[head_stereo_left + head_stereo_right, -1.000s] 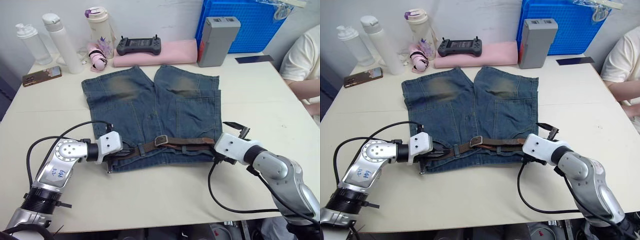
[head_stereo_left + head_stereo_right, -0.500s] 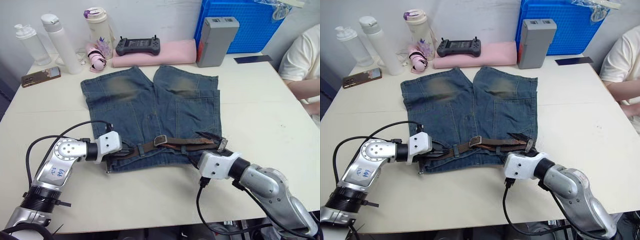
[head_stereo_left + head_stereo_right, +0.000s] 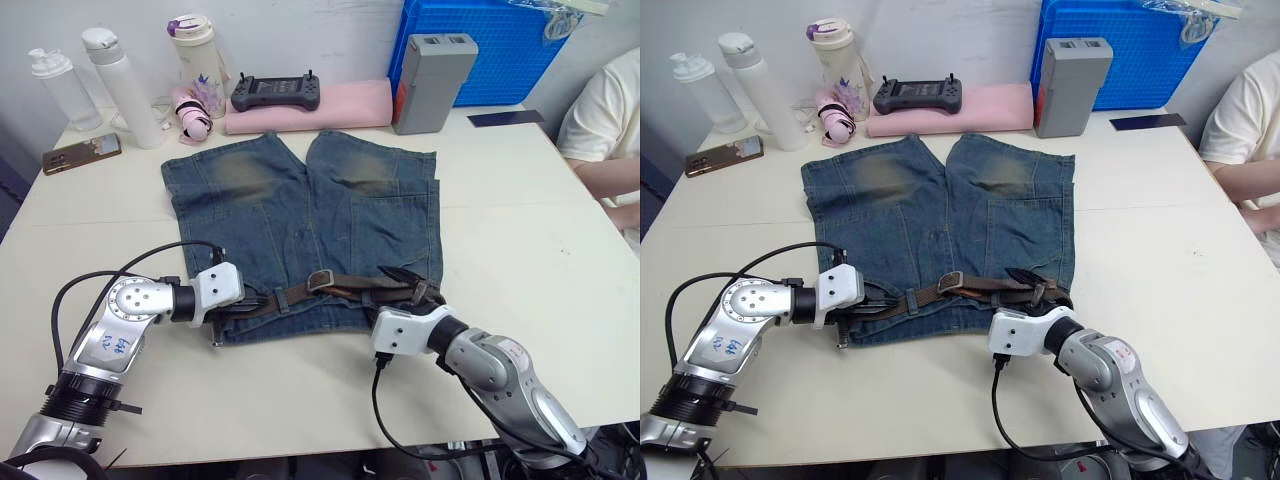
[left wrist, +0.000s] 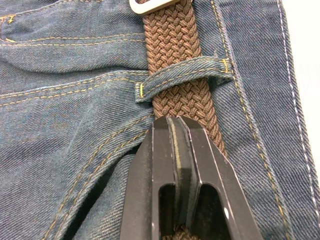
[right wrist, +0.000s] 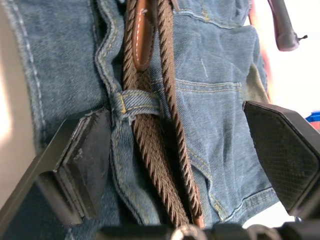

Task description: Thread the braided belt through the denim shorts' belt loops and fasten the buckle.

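Now right claw [image 5: 175, 150], spread wide, has moved from shorts' right edge left along belt [image 4: 181, 75]; left claw [image 4: 176, 131] stays pinching belt. Fastening nears.

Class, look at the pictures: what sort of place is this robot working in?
Probably a lab or workshop: a pale work table with a handheld controller, a blue crate and drink bottles behind the denim shorts.

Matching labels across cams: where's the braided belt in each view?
Left eye: braided belt across the denim shorts' near waistband.
Right eye: same place.
Left wrist: passes under a belt loop ahead of the left claw.
Right wrist: under a loop, inside the open right claw.
Shared landmark: the shorts' waistband.
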`<state>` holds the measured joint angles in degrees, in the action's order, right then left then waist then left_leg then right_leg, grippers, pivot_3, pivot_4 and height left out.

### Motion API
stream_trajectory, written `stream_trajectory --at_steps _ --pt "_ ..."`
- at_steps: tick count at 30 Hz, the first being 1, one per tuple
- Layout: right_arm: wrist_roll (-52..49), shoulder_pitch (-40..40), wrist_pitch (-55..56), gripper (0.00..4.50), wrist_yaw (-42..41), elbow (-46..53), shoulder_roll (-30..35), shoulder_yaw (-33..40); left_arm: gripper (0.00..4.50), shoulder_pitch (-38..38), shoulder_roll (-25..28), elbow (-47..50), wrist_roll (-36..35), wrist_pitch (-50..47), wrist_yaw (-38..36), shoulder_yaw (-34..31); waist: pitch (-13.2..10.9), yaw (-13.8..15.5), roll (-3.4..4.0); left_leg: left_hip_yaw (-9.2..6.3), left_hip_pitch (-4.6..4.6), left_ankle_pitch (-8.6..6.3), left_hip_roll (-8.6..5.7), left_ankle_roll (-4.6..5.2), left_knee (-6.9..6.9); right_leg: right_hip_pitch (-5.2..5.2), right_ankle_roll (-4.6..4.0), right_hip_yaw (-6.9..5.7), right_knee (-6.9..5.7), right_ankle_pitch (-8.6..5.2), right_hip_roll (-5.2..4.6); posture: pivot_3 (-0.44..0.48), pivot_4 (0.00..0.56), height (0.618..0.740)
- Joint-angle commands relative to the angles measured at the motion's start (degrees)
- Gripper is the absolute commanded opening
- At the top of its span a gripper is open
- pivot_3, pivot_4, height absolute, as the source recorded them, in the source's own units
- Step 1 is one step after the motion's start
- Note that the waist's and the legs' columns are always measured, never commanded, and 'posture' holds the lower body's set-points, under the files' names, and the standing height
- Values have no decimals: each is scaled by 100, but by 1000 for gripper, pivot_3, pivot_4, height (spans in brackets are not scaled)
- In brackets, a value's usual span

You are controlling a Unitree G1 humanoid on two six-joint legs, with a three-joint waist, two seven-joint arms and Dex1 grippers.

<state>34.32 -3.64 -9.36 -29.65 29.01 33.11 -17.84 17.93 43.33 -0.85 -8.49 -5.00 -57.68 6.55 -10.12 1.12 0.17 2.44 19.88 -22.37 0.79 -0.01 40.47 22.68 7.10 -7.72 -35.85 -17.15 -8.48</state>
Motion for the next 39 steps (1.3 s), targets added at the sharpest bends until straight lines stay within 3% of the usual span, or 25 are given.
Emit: stream_trajectory --at_steps 1,4,7,9,13,16,21,25,31,39 --pt "218 36 18 3147 80 -139 -71 -50 0 -167 79 -126 229 -123 16 80 0 -1 0 0 0 0 0 0 0 0 0 1 0 0 0 0 150 705" --pt "242 64 66 1662 88 -175 -115 -51 0 -177 86 -109 224 -134 31 70 0 -3 0 -1 0 0 0 0 0 0 0 1 0 0 0 0 150 705" --pt "270 117 106 518 76 -217 -137 -85 0 -184 88 -101 226 -133 52 63 0 -4 0 -1 0 0 0 0 0 0 0 1 0 0 0 0 150 705" --pt "282 165 124 76 50 -223 -140 -130 0 -206 80 -84 191 -137 69 31 0 -4 0 -2 0 0 0 0 0 0 0 1 0 0 0 0 150 705" --pt "299 202 102 76 -6 -207 -209 -212 0 -256 35 22 -60 -194 142 -255 0 -16 0 -5 -1 0 1 0 -2 0 0 1 0 0 0 0 150 705" --pt "337 168 70 0 -62 -253 -272 -273 922 -300 40 404 -588 -642 170 -707 0 -58 0 -16 0 0 3 0 -7 2 -2 1 0 -1 2 0 150 705" --pt "410 112 36 0 -95 -379 -368 -376 3274 -582 228 1104 -1334 -1458 226 -1547 -3 -132 -6 -31 14 0 3 0 -8 8 -2 -6 9 -1 1 0 150 705" --pt "471 86 26 0 -115 -450 -442 -434 3274 -907 410 1575 -1596 -1800 234 -1943 -3 -136 -6 -35 13 0 6 0 -12 11 -2 -3 12 -1 2 0 150 705" --pt "477 -3 104 0 -115 -582 -496 -478 3274 -1769 208 2667 -853 -1170 803 -1775 0 -137 -13 -31 5 -1 6 -1 -23 10 -2 6 16 -1 2 0 150 705" --pt "474 -60 120 0 -131 -651 -550 -567 3274 -2132 91 2471 1430 1042 1984 -1316 2 -137 -17 -25 -23 0 6 -5 -40 -8 -4 9 21 -2 4 0 150 705"
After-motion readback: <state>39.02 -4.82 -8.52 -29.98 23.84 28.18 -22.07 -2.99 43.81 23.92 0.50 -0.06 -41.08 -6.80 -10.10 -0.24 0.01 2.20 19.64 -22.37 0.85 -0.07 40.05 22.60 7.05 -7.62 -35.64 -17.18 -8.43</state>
